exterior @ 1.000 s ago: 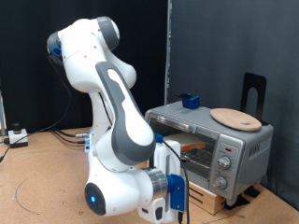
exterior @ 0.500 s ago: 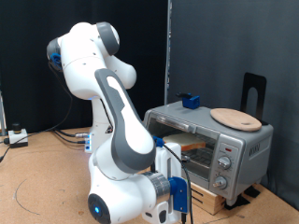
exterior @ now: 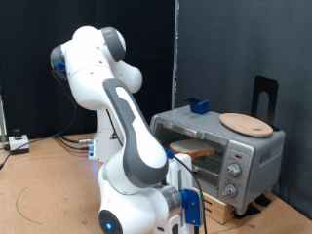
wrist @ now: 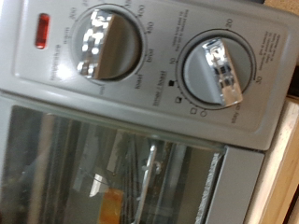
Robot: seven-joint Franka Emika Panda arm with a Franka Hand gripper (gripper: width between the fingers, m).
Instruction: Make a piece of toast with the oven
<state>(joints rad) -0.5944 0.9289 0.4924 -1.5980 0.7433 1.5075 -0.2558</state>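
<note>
My gripper (exterior: pixel 187 216) hung before the oven (exterior: pixel 219 148) front, state not tellable | wrist view showed two knobs (wrist: pixel 217 70) close | toast (exterior: pixel 194 147) lay inside the oven behind the glass | board (exterior: pixel 245 123) on oven top

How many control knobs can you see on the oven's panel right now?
2 round silver knobs on the boxy silver-grey toaster oven: one beside the red indicator light, the other next along.

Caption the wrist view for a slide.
Close-up of the oven: two silver knobs on its control panel, a red indicator light, and the glass door; gripper unseen.
</note>
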